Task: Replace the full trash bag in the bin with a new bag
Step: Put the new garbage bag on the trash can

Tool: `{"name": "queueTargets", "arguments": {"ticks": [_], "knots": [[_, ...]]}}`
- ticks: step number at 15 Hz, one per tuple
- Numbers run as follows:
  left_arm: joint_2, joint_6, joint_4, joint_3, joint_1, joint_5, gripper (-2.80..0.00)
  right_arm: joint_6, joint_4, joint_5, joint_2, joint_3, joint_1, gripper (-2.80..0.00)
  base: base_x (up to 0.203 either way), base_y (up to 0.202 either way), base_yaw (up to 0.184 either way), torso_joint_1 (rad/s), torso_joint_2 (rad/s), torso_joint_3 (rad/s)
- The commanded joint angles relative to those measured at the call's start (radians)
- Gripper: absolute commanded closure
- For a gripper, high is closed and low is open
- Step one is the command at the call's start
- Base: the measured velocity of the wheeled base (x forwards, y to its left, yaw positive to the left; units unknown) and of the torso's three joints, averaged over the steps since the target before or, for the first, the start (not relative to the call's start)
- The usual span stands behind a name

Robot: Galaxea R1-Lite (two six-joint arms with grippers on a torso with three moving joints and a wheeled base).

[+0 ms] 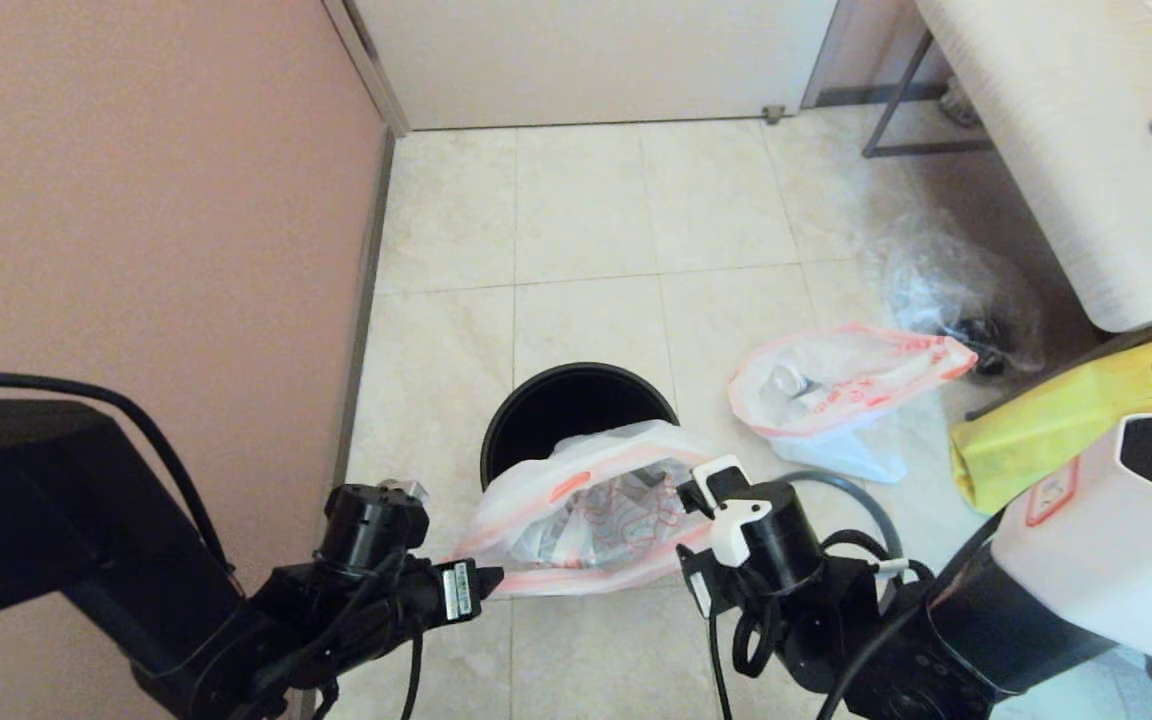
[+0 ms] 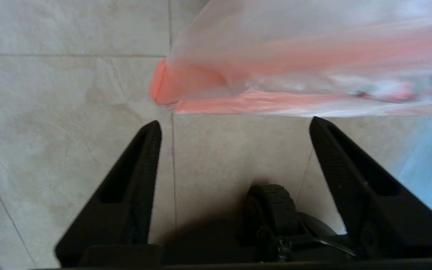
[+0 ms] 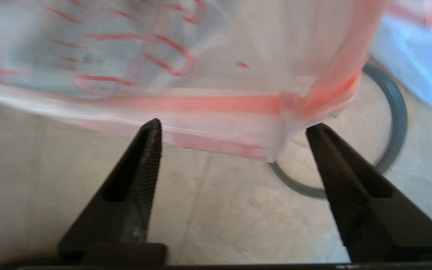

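The black bin (image 1: 576,405) stands open on the tiled floor. Draped over its near rim is the new bag (image 1: 586,510), limp and white with red drawings, spread between my two grippers. My left gripper (image 1: 488,578) is at the bag's left corner, and its jaws (image 2: 234,122) stand open just short of the pink edge (image 2: 294,101). My right gripper (image 1: 686,495) is at the right corner, also open (image 3: 233,123), with the bag's corner (image 3: 268,146) hanging at its fingertips. The full trash bag (image 1: 836,385) lies on the floor to the right. The grey rim ring (image 1: 861,495) (image 3: 398,112) lies beside my right arm.
A pink wall (image 1: 136,200) runs close along the left. A clear plastic bag (image 1: 956,285) and a yellow bag (image 1: 1066,425) lie at the right, under and beside a white table (image 1: 1056,150). A closed door is at the back.
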Motion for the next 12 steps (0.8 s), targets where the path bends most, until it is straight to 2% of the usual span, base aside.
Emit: {"name": "queueTargets", "arguments": {"ticks": [1,7,8,10,12], "knots": [[-0.055,0.001,0.000,0.021,-0.013,0.000,-2.80,-0.006,-0.003,0.000,-0.056,0.019,0.021,-2.80,0.000,0.000,0.000,0.000,0.00,0.000],[-0.168,0.003,0.219,0.032,-0.093,0.000,-2.80,0.001,-0.014,-0.001,-0.097,0.205,0.081,-2.80,0.000,0.000,0.000,0.000,0.00,0.000],[-0.169,0.001,0.233,0.033,-0.112,0.000,0.00,0.004,-0.052,-0.001,-0.097,0.223,0.085,0.00,0.000,0.000,0.000,0.000,0.00,0.000],[-0.164,-0.012,0.239,0.031,-0.140,0.000,0.00,0.008,-0.108,-0.001,-0.102,0.242,0.085,0.00,0.000,0.000,0.000,0.000,0.00,0.000],[-0.132,-0.061,0.239,0.005,-0.171,0.003,0.00,0.023,-0.116,-0.003,-0.105,0.243,0.073,0.00,0.000,0.000,0.000,0.000,0.00,0.000]]}}
